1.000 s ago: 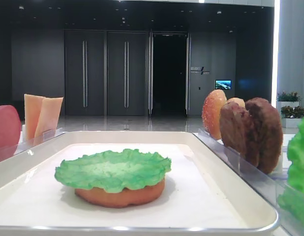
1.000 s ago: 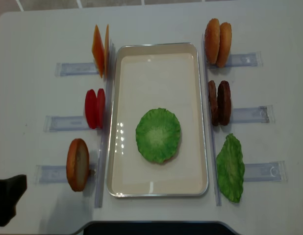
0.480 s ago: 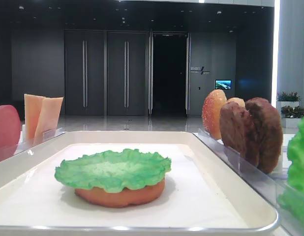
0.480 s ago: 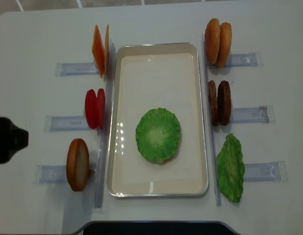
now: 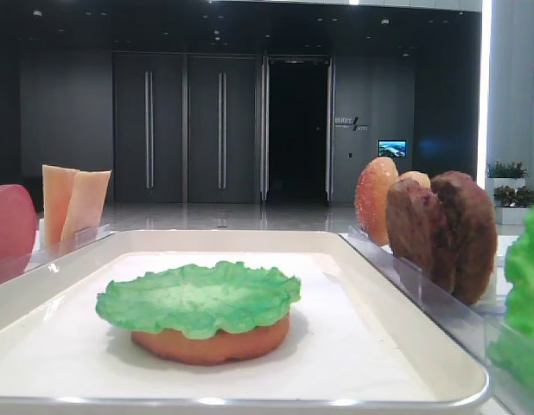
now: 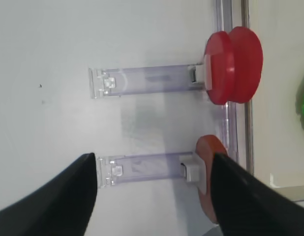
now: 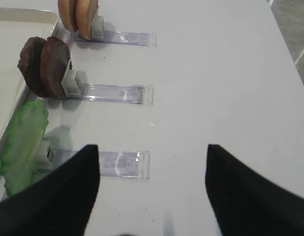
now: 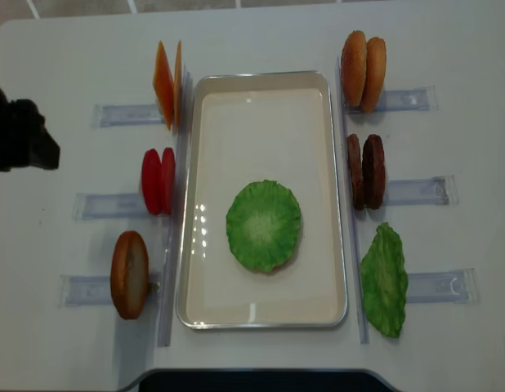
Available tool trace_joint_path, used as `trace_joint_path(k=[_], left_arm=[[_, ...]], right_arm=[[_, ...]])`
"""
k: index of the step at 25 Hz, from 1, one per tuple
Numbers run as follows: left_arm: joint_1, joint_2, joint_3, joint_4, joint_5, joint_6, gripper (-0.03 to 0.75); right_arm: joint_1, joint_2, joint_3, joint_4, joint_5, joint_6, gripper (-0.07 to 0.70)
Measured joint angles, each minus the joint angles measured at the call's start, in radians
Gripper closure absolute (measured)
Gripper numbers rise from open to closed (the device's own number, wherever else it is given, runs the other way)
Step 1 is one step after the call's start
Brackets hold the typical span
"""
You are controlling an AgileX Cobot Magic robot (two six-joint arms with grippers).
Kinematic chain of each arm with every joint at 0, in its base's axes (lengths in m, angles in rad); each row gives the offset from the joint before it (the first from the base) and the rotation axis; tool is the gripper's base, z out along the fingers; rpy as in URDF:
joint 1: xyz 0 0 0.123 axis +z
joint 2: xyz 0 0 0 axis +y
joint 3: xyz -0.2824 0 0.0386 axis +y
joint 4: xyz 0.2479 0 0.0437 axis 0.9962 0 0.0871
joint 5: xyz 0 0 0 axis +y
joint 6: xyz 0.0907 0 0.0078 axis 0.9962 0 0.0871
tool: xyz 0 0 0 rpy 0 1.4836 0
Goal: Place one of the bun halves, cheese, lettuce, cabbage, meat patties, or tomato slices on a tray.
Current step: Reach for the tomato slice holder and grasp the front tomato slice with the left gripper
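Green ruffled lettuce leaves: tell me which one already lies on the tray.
The flat round green lettuce leaf lies on a bun inside the cream-white tray; the other leaf stands in the clear rack outside its right rim.

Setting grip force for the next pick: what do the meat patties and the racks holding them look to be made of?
Meat patties: apparently molded plastic or rubber replicas, matte and rough, holding shape stiffly on edge. Racks: clear rigid plastic, seemingly acrylic, see-through with glossy highlights. Hardness can't be judged by sight.

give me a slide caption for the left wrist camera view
Open left gripper hovers over two tomato slices and a bun half in clear racks.
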Motion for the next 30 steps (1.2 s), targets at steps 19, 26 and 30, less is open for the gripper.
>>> trace_joint_path(k=[19, 26, 30], left_arm=[[-0.016, 0.355, -0.241, 0.031, 0.039, -0.029, 0.176], [-0.127, 0.358, -0.241, 0.071, 0.044, -0.151, 0.176], [-0.223, 0.372, -0.241, 0.090, 0.044, -0.235, 0.176]], right_arm=[[0.000, 0.000, 0.000, 0.000, 0.000, 0.000, 0.161], [0.000, 0.000, 0.000, 0.000, 0.000, 0.000, 0.161], [0.000, 0.000, 0.000, 0.000, 0.000, 0.000, 0.161]])
